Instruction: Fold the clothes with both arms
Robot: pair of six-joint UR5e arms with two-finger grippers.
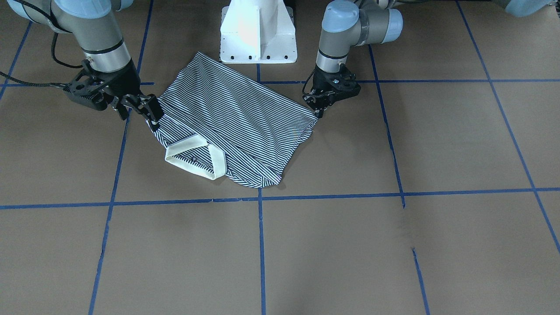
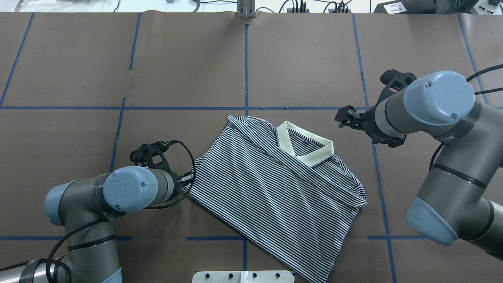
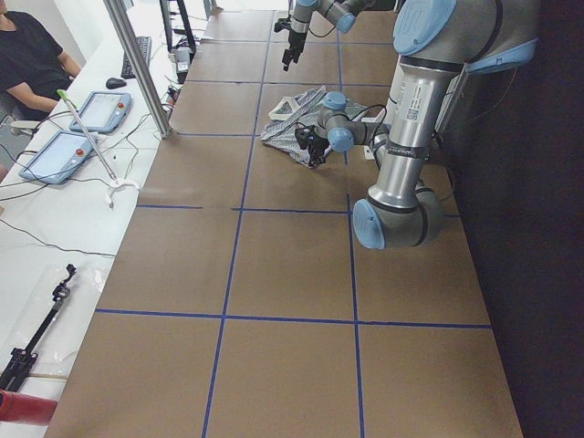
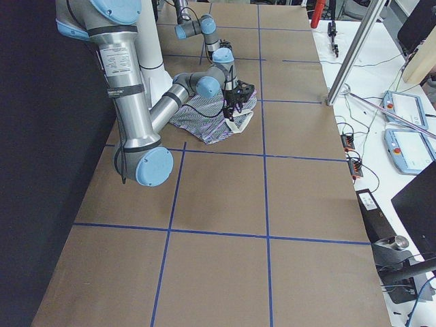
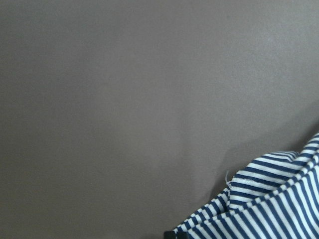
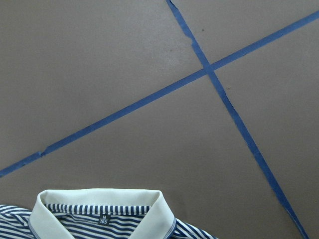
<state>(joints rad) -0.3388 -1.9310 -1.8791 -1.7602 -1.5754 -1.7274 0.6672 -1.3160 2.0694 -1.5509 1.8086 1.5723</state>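
Navy-and-white striped polo shirt [image 2: 275, 188] lies flat-ish on brown tabletop [image 2: 157, 70] right in front of white base [image 1: 258, 35], cream collar [image 2: 304, 147] on side away from base. Left end effector [image 2: 188, 179] fwd-left of base, touching shirt edge; grip can't tell. Right end effector [image 2: 346, 118] fwd-right of base, fingers apart, nr collar.

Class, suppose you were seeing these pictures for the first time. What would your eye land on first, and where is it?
The navy-and-white striped polo shirt stands out first, lying partly folded on the brown table close to the white base, with its cream collar on the far side from the robot. Next come the black hands flanking it: the left hand at the shirt's corner on the robot's left, and the right hand by the collar side.
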